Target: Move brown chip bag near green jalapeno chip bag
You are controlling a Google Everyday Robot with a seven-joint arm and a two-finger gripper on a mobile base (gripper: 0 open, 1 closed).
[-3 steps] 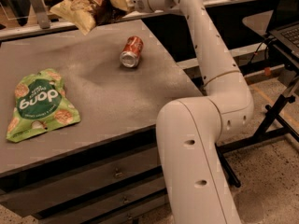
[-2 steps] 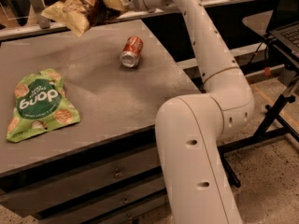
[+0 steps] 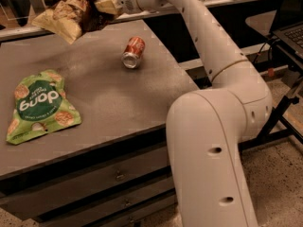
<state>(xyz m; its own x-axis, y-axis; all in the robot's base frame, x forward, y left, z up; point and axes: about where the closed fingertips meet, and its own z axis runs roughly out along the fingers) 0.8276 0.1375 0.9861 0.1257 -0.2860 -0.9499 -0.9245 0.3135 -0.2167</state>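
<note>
Near left of the tabletop [image 3: 109, 98]: green jalapeno chip bag [image 3: 40, 105] is laid flat, unmoved since the earlier frames. Mid-tabletop: red soda can [image 3: 132, 52] is seen on its side, right of both bags and well apart from the green one; its position is unchanged. Far left: brown chip bag [image 3: 66, 15] is held aloft over the back edge, its right end clamped in the jaws of the gripper [image 3: 102, 6]. Both are noted further left than a second ago.

Hand [image 3: 102, 5] with brown chip bag [image 3: 66, 16] above far edge, bare table [image 3: 111, 96] toward green bag [image 3: 40, 105], can [image 3: 132, 52] rightward
</note>
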